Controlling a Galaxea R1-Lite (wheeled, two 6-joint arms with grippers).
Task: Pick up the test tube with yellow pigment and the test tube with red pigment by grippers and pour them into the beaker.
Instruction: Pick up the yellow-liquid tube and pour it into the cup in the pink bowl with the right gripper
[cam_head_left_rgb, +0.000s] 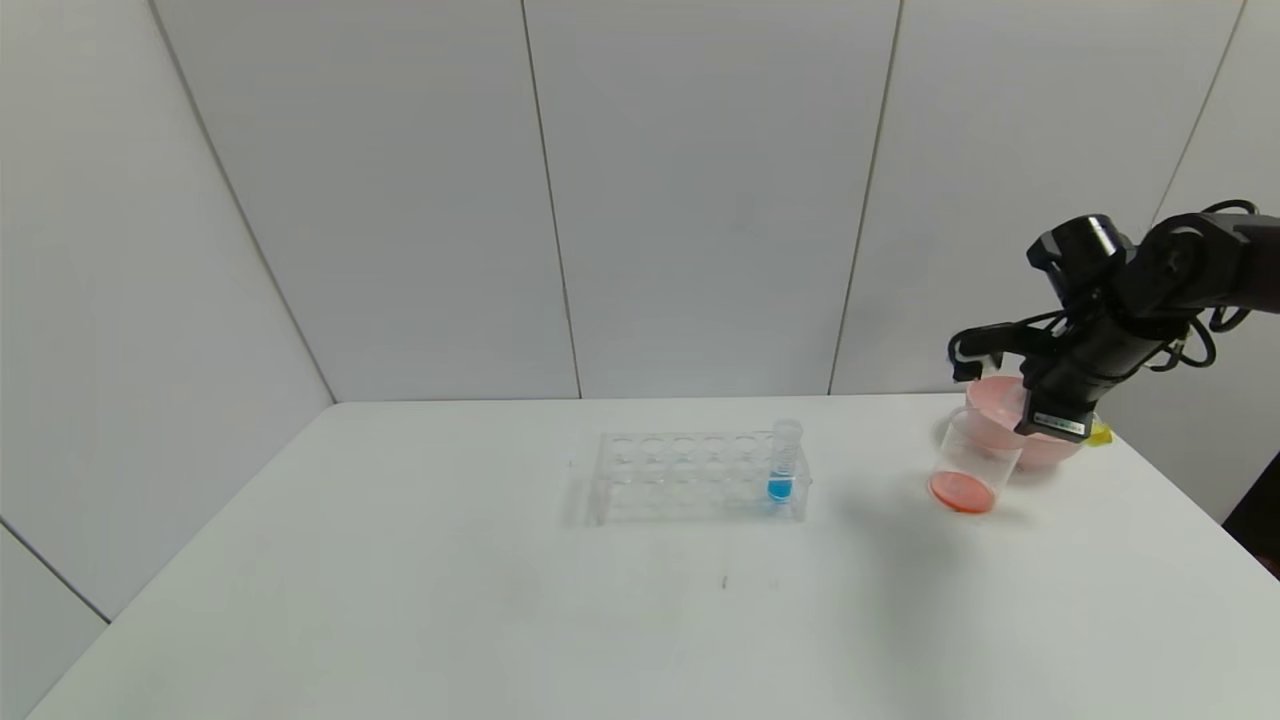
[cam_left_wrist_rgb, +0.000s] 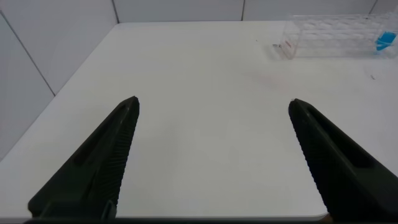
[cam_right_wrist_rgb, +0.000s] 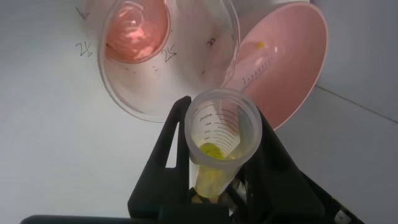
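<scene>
Right now the right pincer (cam_right_wrist_rgb: 217, 155) clamps the test tube with yellow pigment (cam_right_wrist_rgb: 219, 146), mouth facing the beaker (cam_right_wrist_rgb: 168, 53) just ahead; pink bowl (cam_right_wrist_rgb: 283, 59) alongside. Left pincer (cam_left_wrist_rgb: 214, 158) wide over bare bench (cam_left_wrist_rgb: 205, 81).

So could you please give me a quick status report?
Right pincer shut on yellow tube, over beaker. Red liquid already in beaker. Left pincer open, idle. Pink bowl behind beaker.

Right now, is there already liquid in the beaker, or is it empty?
Not empty. The beaker holds a shallow orange-red layer at its bottom, seen in the head and right wrist views. The right gripper holds the test tube with yellow pigment beside it.
</scene>
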